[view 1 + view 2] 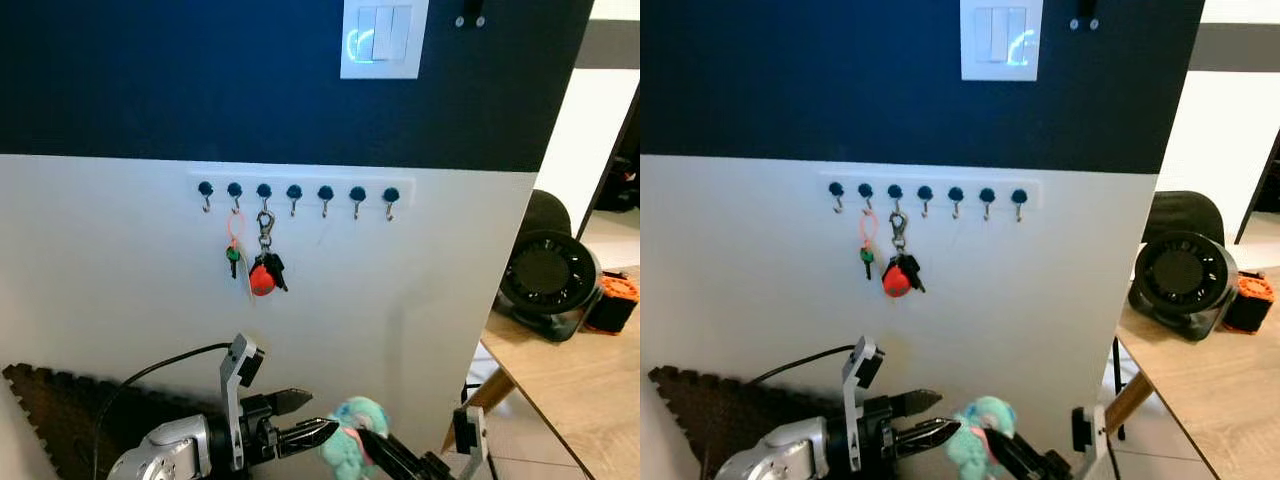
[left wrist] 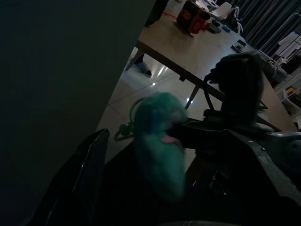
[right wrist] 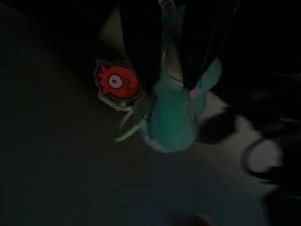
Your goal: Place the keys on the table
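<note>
Seven wall hooks (image 1: pixel 294 192); two hanging key bunches (image 1: pixel 262 268). One teal plush keychain (image 1: pixel 352 430), green ring and orange tag attached, clamped in my right gripper (image 1: pixel 372 442) low before the wall. My left gripper (image 1: pixel 305 420), fingers apart, just beside it. One wooden table (image 1: pixel 570 385) right.

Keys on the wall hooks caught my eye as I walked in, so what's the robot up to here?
The right gripper holds a fluffy teal plush keychain low in front of the white wall, its jaws closed on it. The left gripper hangs beside it, open. Two more key bunches, one with a red ball, hang on the row of hooks. The wooden table stands to the right, with a black fan on it.
</note>
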Robot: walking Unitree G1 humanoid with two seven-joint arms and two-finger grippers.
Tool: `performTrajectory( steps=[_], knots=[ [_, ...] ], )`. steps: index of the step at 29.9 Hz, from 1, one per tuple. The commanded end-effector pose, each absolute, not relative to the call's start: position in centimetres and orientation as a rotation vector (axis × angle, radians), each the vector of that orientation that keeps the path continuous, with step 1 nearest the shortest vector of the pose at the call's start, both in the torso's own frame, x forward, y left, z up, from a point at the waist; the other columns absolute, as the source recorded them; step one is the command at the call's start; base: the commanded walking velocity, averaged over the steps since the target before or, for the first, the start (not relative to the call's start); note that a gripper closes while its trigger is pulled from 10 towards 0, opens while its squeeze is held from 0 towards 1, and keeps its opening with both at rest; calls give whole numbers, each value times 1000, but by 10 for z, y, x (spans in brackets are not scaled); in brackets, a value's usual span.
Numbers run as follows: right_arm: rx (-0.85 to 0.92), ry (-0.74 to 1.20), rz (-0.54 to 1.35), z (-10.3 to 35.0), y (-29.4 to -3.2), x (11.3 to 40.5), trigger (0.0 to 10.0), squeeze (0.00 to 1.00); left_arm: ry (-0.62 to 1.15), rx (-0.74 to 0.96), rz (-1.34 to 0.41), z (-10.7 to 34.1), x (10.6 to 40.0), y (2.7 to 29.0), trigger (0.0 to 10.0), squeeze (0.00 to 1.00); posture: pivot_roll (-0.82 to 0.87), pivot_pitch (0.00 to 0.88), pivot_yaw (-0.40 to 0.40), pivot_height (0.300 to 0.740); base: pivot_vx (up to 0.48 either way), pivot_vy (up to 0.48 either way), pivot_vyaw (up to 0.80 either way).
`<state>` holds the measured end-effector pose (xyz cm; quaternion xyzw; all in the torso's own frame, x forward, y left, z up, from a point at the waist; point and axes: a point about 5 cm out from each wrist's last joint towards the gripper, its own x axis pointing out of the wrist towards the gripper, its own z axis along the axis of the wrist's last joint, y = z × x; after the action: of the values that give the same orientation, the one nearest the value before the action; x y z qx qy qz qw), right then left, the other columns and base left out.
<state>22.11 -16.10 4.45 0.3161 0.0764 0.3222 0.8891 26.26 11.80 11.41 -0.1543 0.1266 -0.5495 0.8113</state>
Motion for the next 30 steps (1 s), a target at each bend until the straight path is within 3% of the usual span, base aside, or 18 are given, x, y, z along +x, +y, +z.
performTrajectory(
  steps=[1,5,6,7,8,9,10,11,12,17,19,23,25,28,30],
  knots=[
    [636,161,621,40,-169,220,0,0,307,-304,-1145,107,262,123,10000,0,70,0,23,740,0,0,0],
    [607,183,555,32,-178,219,0,0,357,-254,-1085,96,264,128,10000,0,69,0,26,740,0,0,0],
    [534,235,475,21,-186,218,0,0,462,-105,-1016,77,264,133,10000,0,69,0,26,740,0,0,0],
    [534,235,475,21,-186,218,0,0,462,-105,-1016,77,264,133,10000,0,69,0,26,740,0,0,0],
    [448,310,387,6,-194,216,0,0,585,55,-923,52,263,143,10000,0,68,0,29,740,0,0,0],
    [448,310,387,6,-194,216,0,0,585,55,-923,52,263,143,10000,0,68,0,29,740,0,0,0],
    [328,415,263,-12,-204,212,10000,0,675,194,-790,27,260,154,10000,0,62,0,32,740,0,0,0],
    [328,415,263,-12,-204,212,10000,0,675,194,-790,27,260,154,10000,0,62,0,32,740,0,0,0],
    [200,561,78,-40,-213,201,10000,0,786,252,-519,-12,249,171,10000,0,59,0,35,740,0,0,0],
    [179,620,3,-52,-211,194,10000,0,841,207,-335,-32,237,180,10000,0,55,0,32,740,0,0,0],
    [140,666,18,-60,-200,188,10000,0,866,95,-219,-47,222,184,10000,0,52,0,20,740,0,0,0],
    [104,691,44,-64,-193,185,10000,0,867,74,-187,-53,215,184,10000,0,48,0,15,740,0,0,0],
    [57,732,58,-71,-189,179,10000,0,852,-123,-98,-60,206,186,10000,0,43,0,6,740,0,0,0],
    [43,747,46,-73,-189,178,10000,0,843,-177,-78,-61,204,186,10000,0,45,0,3,740,0,0,0],
    [46,759,17,-75,-189,178,10000,0,856,-123,-57,-65,200,187,10000,0,48,0,0,740,0,0,0]
  ],
)
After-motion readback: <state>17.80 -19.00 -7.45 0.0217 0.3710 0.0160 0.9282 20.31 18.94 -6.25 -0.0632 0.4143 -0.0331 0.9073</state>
